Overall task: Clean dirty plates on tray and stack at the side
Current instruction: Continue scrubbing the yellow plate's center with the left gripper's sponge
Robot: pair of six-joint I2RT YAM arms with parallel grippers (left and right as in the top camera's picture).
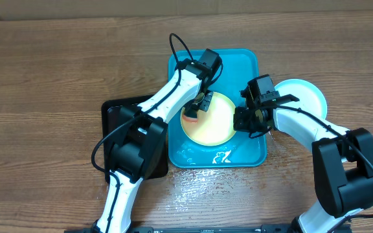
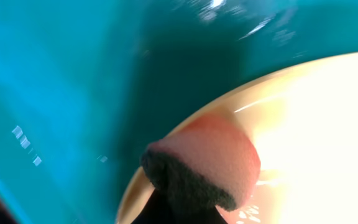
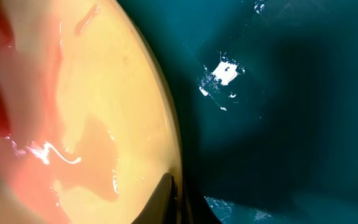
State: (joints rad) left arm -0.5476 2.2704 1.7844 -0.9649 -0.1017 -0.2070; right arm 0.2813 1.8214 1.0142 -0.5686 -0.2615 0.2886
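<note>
Open wood of the worktop (image 1: pixel 44 65) lies along the far edge and across the whole left side, free for any approach. The middle is crowded: the left arm (image 1: pixel 167 97) slants over the black tray (image 1: pixel 112 113) and the left rim of the tray (image 1: pixel 245 65), and the left gripper (image 1: pixel 199 107), a sponge (image 1: pixel 191 115) in its jaws, blocks the left edge of the yellow plate (image 1: pixel 219 126). The right gripper (image 1: pixel 243 120) sits at that plate's right rim, closing that side, and the right arm (image 1: pixel 303 122) overhangs part of the light blue plate (image 1: pixel 309 90) beside the tray. The tray's far right corner and its wet near strip are uncovered, as is the plate's near edge
</note>
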